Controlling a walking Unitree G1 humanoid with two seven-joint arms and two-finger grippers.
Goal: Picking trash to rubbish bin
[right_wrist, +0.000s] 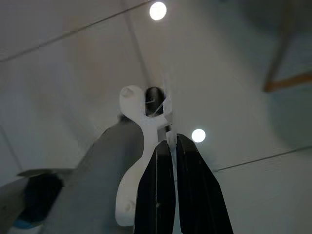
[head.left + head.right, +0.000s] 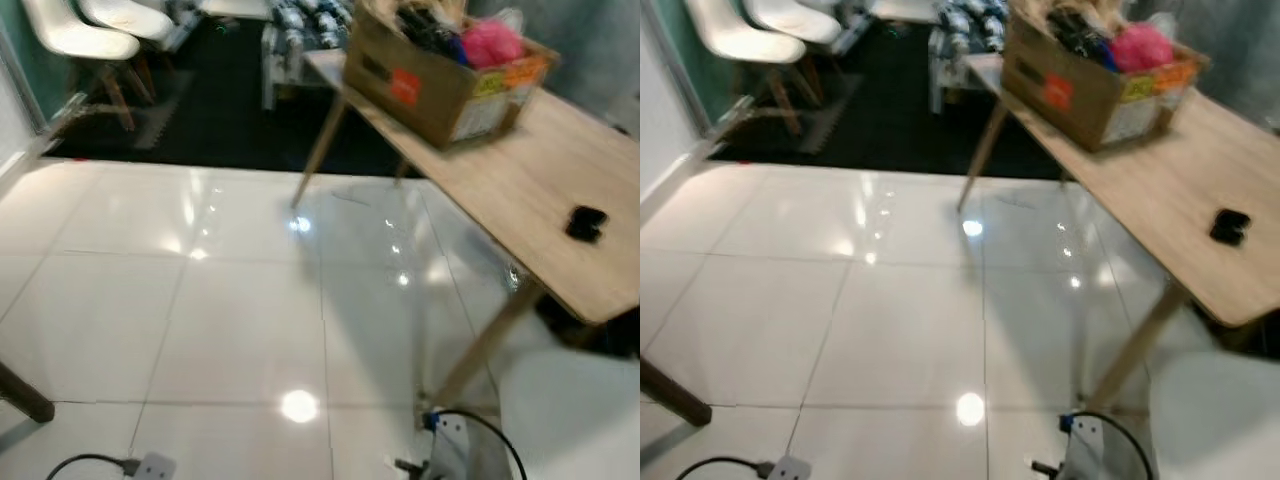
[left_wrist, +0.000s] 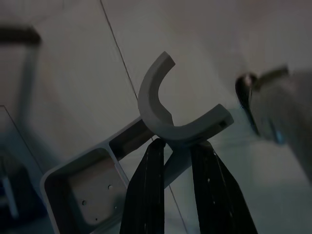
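Left hand (image 3: pixel 176 146) grasps a grey curved piece (image 3: pixel 170 109) over the tiled floor (image 2: pixel 230 300). Right hand (image 1: pixel 171 142) grasps a white flat piece (image 1: pixel 141 146). Cardboard box (image 2: pixel 440 75) sits on the surface (image 2: pixel 540 190), far right.

Grey curved trash piece (image 3: pixel 165 114), C-shaped, blunt-ended, is sitting pinched in the jaws of the left gripper (image 3: pixel 178 144). White flat trash piece (image 1: pixel 140 146), round-ended, is hanging clamped in the right gripper (image 1: pixel 170 141) jaws.

left claw (image 3: pixel 178 151) hanging, right claw (image 1: pixel 170 146) hanging — fingers together
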